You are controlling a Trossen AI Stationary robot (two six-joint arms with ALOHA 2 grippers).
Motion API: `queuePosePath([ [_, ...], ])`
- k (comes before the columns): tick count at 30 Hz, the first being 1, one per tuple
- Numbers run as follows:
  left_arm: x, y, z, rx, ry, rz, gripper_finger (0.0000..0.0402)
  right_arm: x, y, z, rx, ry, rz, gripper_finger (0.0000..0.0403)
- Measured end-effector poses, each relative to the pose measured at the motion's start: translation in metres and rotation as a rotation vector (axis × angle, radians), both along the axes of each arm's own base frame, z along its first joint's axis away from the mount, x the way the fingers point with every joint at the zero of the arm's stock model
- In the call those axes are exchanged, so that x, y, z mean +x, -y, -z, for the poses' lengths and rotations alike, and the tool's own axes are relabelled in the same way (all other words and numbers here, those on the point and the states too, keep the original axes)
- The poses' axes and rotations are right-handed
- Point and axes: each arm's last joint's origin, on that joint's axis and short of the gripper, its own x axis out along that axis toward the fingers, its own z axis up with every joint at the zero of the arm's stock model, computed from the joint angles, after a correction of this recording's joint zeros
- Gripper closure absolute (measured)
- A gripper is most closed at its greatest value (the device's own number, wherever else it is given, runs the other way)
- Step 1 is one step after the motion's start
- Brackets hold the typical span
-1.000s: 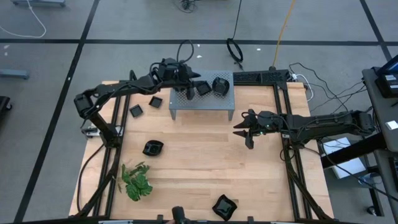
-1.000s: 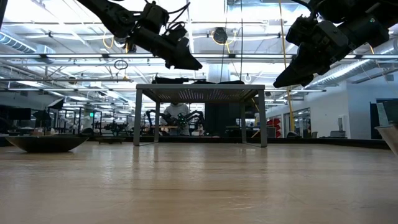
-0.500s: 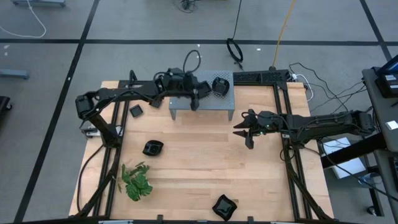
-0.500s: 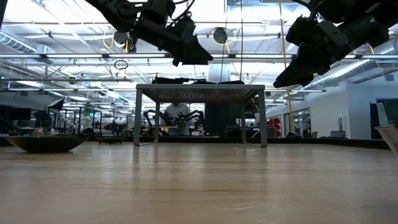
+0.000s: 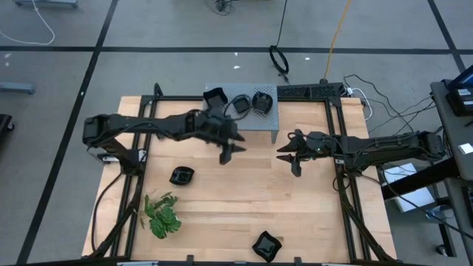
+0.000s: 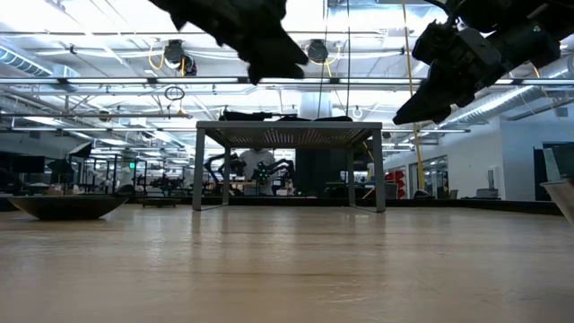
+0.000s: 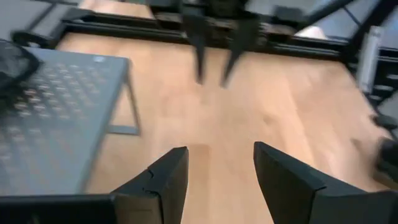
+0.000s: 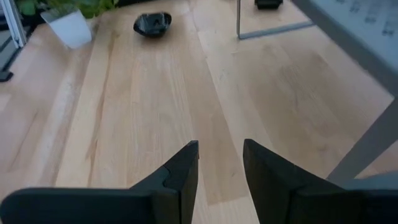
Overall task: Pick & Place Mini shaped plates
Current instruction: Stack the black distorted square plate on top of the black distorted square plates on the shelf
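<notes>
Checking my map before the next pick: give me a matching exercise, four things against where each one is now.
Things:
1. left gripper
2. right gripper
3. sprig
4. three plates

Places:
A. on the stand
B. front left of the table
C. in the air, just in front of the stand
D. in the air, right of the stand's front corner

Pairs: 1-C, 2-D, 3-B, 4-A

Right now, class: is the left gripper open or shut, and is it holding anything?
Open and empty: the left gripper shows bare table between its fingers.

Grey floor (image 5: 59, 74) with dark seams, loose cables (image 5: 279, 59); bright open ceiling with beams (image 6: 90, 81).
</notes>
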Motion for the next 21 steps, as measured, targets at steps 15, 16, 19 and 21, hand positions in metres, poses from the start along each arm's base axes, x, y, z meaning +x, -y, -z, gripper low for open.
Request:
queuePosePath([
  [15, -0.085, 0.063, -0.072, -0.029, 0.025, 0.11, 0.0215, 0.01, 0.0, -0.028, 0.24, 0.324, 0.083, 0.0287],
  [16, -0.089, 0.066, -0.071, -0.043, -0.004, 0.116, 0.0215, 0.01, 0.001, -0.029, 0.257, 0.34, 0.095, 0.0287],
  [19, -0.097, 0.074, -0.068, -0.085, -0.067, 0.124, 0.0215, 0.011, 0.001, -0.033, 0.283, 0.382, 0.106, 0.0287],
  [21, -0.101, 0.08, -0.064, -0.116, -0.132, 0.12, 0.0215, 0.011, 0.001, -0.036, 0.282, 0.417, 0.101, 0.0287],
])
